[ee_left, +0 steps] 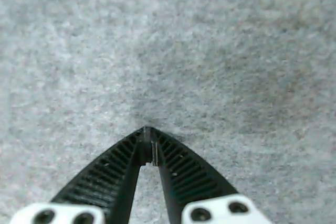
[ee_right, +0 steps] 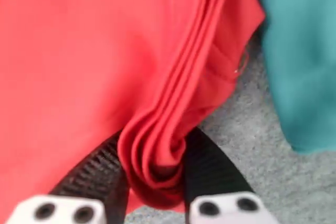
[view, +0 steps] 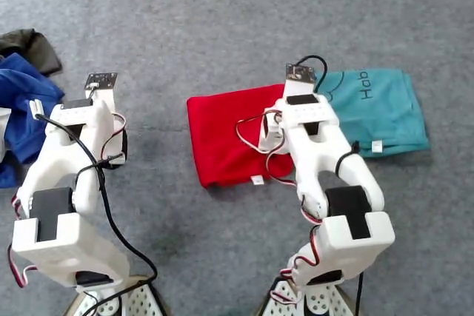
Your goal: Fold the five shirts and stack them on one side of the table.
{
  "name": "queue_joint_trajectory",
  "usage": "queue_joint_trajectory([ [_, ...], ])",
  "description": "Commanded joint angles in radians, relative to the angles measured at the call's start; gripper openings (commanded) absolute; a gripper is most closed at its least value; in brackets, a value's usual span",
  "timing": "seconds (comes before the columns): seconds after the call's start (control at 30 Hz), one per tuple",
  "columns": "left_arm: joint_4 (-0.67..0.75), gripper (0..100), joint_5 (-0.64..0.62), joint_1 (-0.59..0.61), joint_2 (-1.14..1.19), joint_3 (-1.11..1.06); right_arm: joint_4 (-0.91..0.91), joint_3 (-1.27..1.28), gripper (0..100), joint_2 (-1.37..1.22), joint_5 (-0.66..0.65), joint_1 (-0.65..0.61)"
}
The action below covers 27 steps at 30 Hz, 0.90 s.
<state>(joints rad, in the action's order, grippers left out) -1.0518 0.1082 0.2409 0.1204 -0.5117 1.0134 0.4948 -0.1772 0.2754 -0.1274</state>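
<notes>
Bright, even light falls on the grey desk, shadows are soft, and a faint dark patch lies just past the left end effector.

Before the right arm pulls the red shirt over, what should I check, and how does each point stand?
1. Right gripper holds the red shirt: ok, bunched cloth sits in it.
2. Single layer pinched: not ok, several folds are caught.
3. Teal shirt outside the grip: ok.
4. Left gripper free: ok, shut on nothing above the table.
5. Red shirt flat all over: cannot tell, the right arm covers part of it.
6. Blue shirt folded: not ok, crumpled at the table's edge.
</notes>
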Motion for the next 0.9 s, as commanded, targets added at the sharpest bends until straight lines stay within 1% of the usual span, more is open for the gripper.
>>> queue_joint_trajectory([
  [0.0,0.003,3,0.006,0.007,-0.02,-0.005,-0.014,-0.018,3.5,-0.019,-0.011,-0.028],
  [0.07,0.003,3,0.006,0.007,-0.02,-0.005,0.008,-0.051,3.5,-0.019,-0.012,-0.029],
  [0.17,0.003,3,0.006,0.007,-0.02,-0.005,0.12,-0.168,2.5,-0.019,-0.051,-0.029],
  [0.3,0.003,3,0.006,0.007,-0.02,-0.004,0.328,-0.414,1.6,-0.027,-0.124,-0.025],
  [0.47,0.003,3,0.006,0.007,-0.02,-0.005,0.509,-0.72,1.6,-0.03,-0.207,-0.025],
  [0.73,0.0,3,0.006,0.007,-0.02,-0.007,0.605,-0.972,1.6,-0.085,-0.361,-0.021],
  [0.87,0.0,3,0.006,0.007,-0.02,-0.007,0.635,-1.099,1.6,-0.143,-0.44,0.038],
])
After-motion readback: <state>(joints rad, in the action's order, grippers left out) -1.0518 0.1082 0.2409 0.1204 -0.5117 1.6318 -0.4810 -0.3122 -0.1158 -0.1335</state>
